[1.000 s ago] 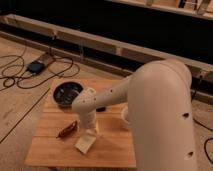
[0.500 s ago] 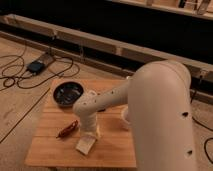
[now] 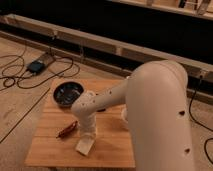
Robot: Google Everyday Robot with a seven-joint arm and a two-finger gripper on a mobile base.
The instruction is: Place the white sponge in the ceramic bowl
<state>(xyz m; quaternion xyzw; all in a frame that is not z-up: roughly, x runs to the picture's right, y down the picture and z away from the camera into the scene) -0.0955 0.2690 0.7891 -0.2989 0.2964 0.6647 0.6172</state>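
Observation:
The white sponge (image 3: 84, 146) lies on the wooden table (image 3: 50, 150) near its front edge, a little tilted. My gripper (image 3: 88, 134) points down right over the sponge's far end, at the end of my white arm (image 3: 150, 110). The ceramic bowl (image 3: 67, 93) is dark and round and sits at the table's back left, apart from the gripper.
A reddish-brown thin object (image 3: 66, 130) lies on the table just left of the gripper. A dark object (image 3: 102, 107) sits partly hidden behind my arm. Cables and a small box (image 3: 36, 66) lie on the floor to the left. A long rail (image 3: 125, 50) runs behind the table.
The gripper has come down a little toward the sponge. The sponge and bowl have not moved.

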